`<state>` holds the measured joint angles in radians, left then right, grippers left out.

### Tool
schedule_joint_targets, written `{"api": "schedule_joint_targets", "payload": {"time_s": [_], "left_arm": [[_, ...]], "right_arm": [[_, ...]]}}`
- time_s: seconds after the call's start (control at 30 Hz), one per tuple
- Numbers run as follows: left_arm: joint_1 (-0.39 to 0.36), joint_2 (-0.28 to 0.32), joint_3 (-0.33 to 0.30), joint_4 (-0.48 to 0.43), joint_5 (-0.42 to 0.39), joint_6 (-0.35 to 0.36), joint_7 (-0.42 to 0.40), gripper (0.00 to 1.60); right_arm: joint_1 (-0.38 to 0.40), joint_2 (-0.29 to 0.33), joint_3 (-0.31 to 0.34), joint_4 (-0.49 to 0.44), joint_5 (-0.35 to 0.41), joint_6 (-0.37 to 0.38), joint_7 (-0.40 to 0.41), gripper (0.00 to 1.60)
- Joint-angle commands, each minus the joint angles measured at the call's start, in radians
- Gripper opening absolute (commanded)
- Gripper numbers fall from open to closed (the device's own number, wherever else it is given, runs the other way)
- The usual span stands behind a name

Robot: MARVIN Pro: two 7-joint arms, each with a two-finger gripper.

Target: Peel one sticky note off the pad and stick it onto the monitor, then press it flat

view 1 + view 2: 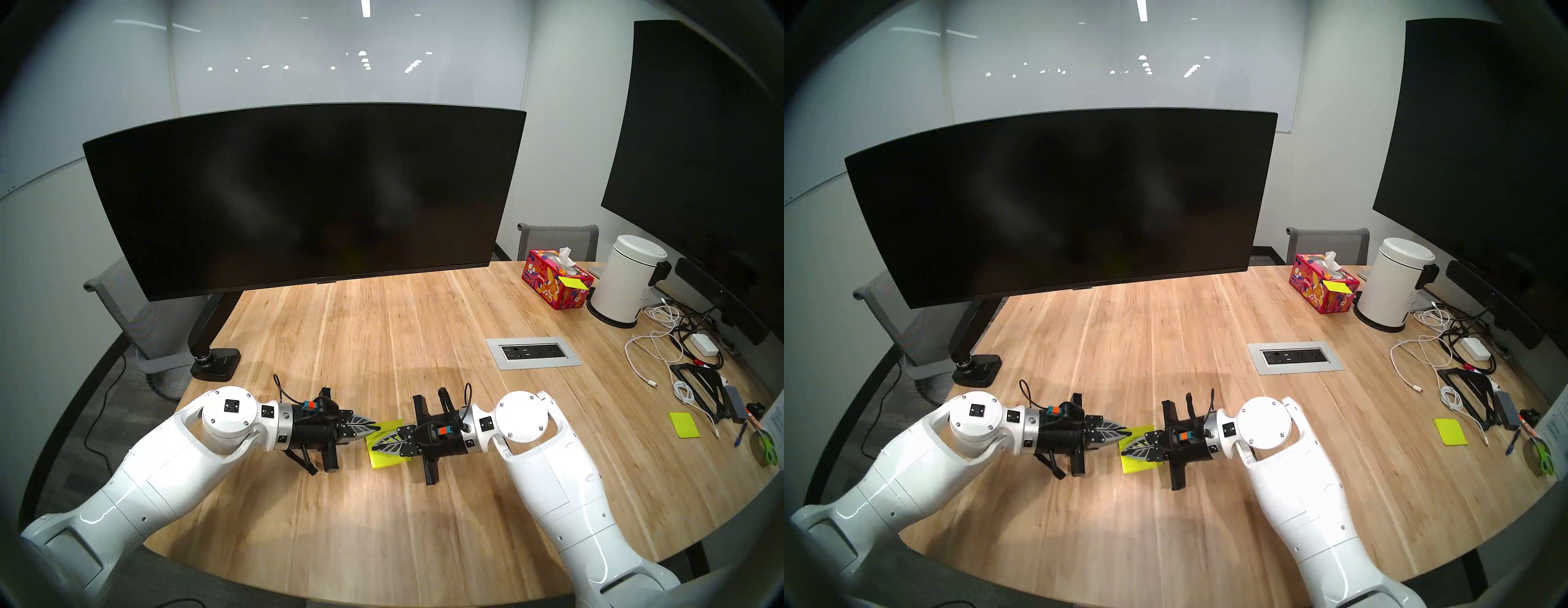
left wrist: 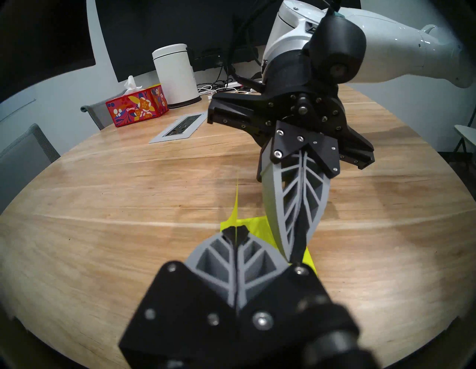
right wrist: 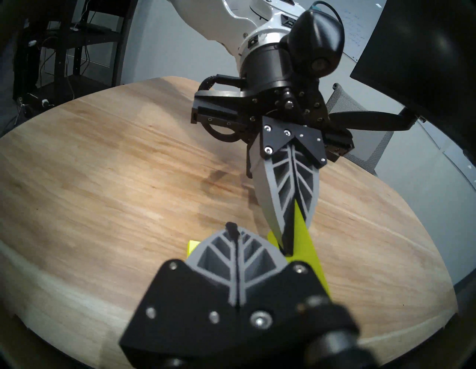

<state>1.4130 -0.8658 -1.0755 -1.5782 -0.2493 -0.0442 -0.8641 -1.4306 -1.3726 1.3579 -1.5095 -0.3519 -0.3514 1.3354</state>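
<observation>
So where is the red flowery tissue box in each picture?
Head stereo left: tissue box at the far right of the table, just left of the white bin.
Head stereo right: same spot, bin beside it.
Left wrist: upper left, bin behind it.
Right wrist: not in it.
Shared landmark: the white bin.

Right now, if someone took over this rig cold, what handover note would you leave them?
Left gripper: shut on the sticky note, pinching one edge and holding it lifted off the stack.
Right gripper: shut, tip resting on the pad, apparently pinning it to the table.
The monitor stands across the table with a bare screen.
Done: sheet gripped and partly peeled; whether it is fully free cannot be told.
Left: finish the peel, carry the note to the screen, stick it, press it flat.
</observation>
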Motion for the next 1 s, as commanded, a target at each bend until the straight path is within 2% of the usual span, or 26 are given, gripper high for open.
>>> {"api": "schedule_joint_targets", "payload": {"time_s": [0.0, 0.97], "left_arm": [[-0.007, -0.002, -0.006, -0.011, -0.007, -0.008, -0.002, 0.00], [-0.002, 0.003, -0.003, -0.022, -0.020, -0.008, -0.006, 0.00]], "right_arm": [[0.005, 0.009, 0.005, -0.018, 0.024, -0.003, 0.027, 0.00], [0.039, -0.008, -0.023, 0.044, -0.049, -0.033, 0.010, 0.00]]}}
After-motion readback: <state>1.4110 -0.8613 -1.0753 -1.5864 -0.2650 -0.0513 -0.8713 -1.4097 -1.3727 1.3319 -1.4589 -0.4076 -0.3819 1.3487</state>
